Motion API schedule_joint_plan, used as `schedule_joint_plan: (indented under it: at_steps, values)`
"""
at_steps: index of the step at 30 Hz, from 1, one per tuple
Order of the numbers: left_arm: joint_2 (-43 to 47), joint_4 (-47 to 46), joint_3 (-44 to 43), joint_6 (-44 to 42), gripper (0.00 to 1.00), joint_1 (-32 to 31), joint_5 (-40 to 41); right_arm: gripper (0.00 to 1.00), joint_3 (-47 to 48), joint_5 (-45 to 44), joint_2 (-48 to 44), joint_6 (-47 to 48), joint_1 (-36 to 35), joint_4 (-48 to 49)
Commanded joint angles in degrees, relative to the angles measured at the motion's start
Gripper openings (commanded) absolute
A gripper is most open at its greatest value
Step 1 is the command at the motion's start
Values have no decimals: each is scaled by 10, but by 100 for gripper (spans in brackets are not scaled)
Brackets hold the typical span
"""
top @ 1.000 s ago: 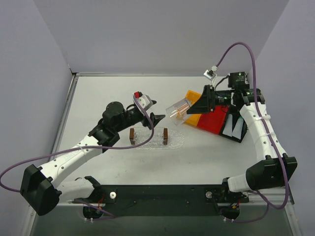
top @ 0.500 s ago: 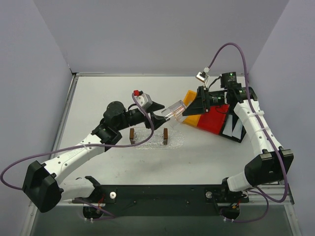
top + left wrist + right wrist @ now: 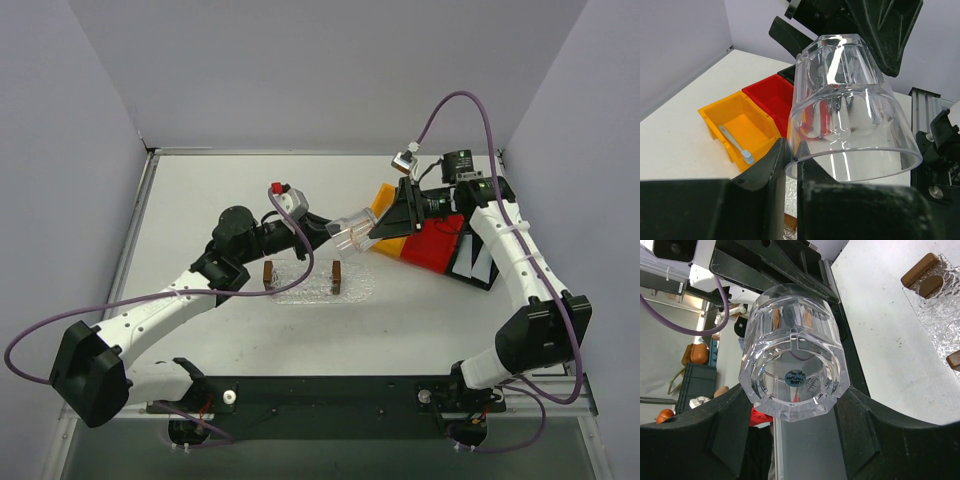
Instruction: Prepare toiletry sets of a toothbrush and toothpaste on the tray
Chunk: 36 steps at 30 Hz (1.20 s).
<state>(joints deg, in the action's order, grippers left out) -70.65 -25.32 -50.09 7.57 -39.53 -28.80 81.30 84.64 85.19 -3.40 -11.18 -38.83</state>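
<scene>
A clear cup (image 3: 352, 226) hangs in the air above the right end of the tray (image 3: 355, 285), held from both sides. My right gripper (image 3: 378, 228) is shut on its thick base (image 3: 795, 355), one finger on each side. My left gripper (image 3: 791, 150) is shut on the cup's rim, the thin wall pinched between its fingers. A pale blue toothbrush (image 3: 734, 145) lies in the yellow bin (image 3: 740, 117). The toothpaste is out of view. The glittery tray (image 3: 940, 305) lies on the table below both grippers.
Two small brown blocks (image 3: 268, 275) (image 3: 337, 273) stand on the tray. The yellow bin (image 3: 390, 245) and a red bin (image 3: 435, 245) sit side by side at the right, under my right arm. A black-and-white box lies beyond the red bin.
My left gripper has moved right to the cup and closed on its rim. My right gripper has carried the cup slightly left, still holding its base.
</scene>
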Motion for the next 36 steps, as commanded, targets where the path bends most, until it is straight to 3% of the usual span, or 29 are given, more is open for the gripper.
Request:
schedule_joint_plan:
  at_steps: [1, 2, 6, 15, 19, 28, 36]
  values:
    - [13, -50, -5, 26, 6, -9, -31, 16, -5, 74, 9, 42, -8, 22]
    - [15, -47, -5, 25, 0, -10, -30, 17, -8, 72, 11, 43, -8, 23]
    - [26, -21, -11, 15, 0, -10, -27, 22, -12, 63, 16, 50, -4, 21]
    - [52, 89, -39, -55, 0, -9, 7, 50, -11, 46, 15, 57, 48, 19]
    - [53, 135, -51, -83, 0, -9, 30, 54, -13, 11, -5, 60, 70, 17]
    - [17, 276, -139, -126, 0, -9, 88, 57, -39, -249, -113, 80, 71, 13]
    - [-85, 478, -293, -183, 0, -13, 88, 56, -68, -365, -180, 84, 65, 8]
